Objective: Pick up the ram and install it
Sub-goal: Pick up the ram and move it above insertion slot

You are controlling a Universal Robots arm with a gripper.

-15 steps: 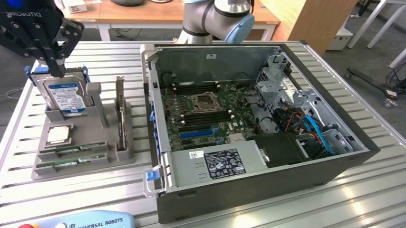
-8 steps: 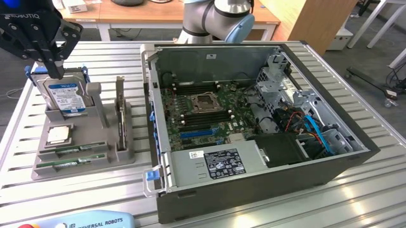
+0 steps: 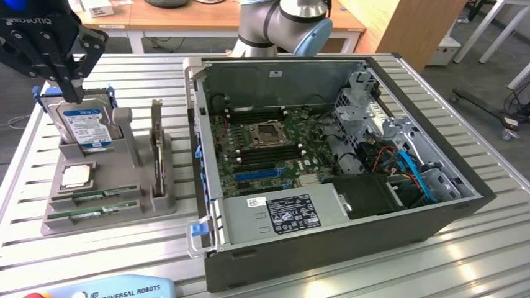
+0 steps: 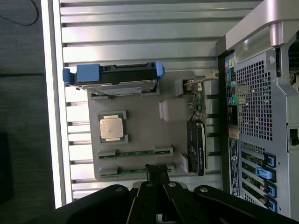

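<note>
Approach step, by my reading: the gripper [image 3: 72, 95], fingers pressed together on nothing, hangs well above the ram [image 3: 93, 197], which sits slotted in the grey holder [image 3: 116, 178] below them, so a pick calls for spreading and descending squarely.

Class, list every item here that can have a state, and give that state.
tool, shut, above the holder
ram sticks, both resting in holder slots, not installed
hard drive, standing upright in holder
processor, lying flat in holder
computer case, open, side panel off
</note>
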